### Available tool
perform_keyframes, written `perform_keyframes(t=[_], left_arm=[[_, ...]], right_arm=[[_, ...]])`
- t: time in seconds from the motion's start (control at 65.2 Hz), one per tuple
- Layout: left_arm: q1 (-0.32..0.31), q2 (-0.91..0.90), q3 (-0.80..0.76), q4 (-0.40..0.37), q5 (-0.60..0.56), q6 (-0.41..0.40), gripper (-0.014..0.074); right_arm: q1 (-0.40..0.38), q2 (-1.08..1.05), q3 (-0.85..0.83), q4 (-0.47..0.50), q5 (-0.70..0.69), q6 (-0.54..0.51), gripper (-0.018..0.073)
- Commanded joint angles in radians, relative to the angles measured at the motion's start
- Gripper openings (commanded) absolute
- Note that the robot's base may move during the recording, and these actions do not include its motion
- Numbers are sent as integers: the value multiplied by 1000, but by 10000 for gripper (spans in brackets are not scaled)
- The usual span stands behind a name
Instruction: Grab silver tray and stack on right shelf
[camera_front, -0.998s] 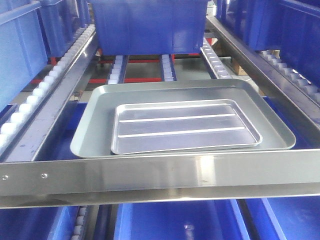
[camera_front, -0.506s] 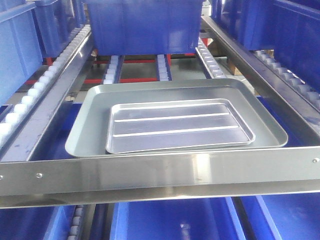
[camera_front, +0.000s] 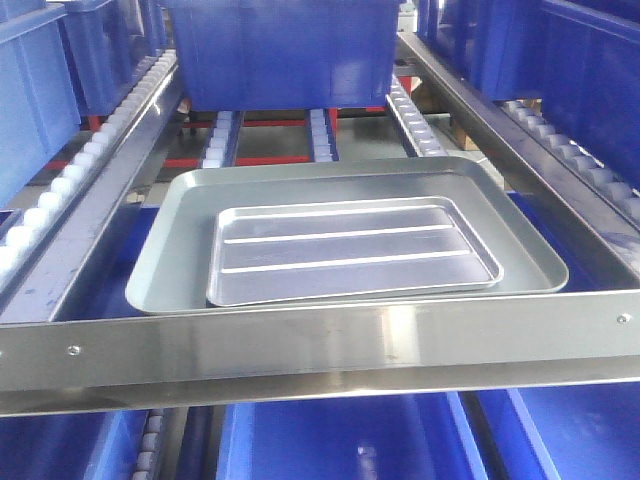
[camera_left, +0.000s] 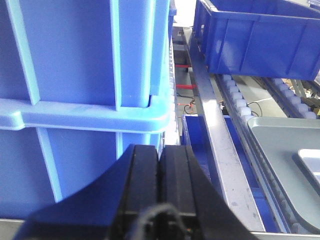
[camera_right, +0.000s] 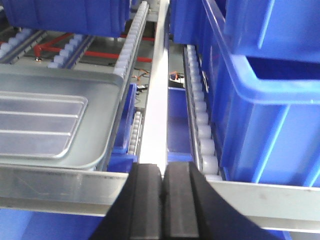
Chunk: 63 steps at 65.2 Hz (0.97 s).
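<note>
The approach step was in hand: the silver tray (camera_front: 352, 252) lay inside the larger grey tray (camera_front: 180, 270) just behind the rack's front crossbar (camera_front: 320, 340), while the left pincer (camera_left: 159, 155) and right pincer (camera_right: 163, 175), both closed and empty, would need to open and reach in.

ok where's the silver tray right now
In the front view, the silver tray lies inside the larger grey tray, just behind the shelf's shiny front crossbar.

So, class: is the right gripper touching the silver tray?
Apart. The right wrist view shows the right gripper, jaws closed, before the crossbar, while the silver tray lies beyond it.
</note>
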Motion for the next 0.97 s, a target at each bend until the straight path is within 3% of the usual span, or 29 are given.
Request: perform_keyframes(t=[0.0,0.2,0.952], left_arm=[[2,-15,18,-4,-86,-3,-101],[2,-15,18,-4,-86,-3,-101],[2,-15,18,-4,-86,-3,-101]], right_arm=[[-9,-25,-17,0,-107,-9,55],[-9,-25,-17,19,-158,71,55],[-9,-25,-17,19,-146,71,55]])
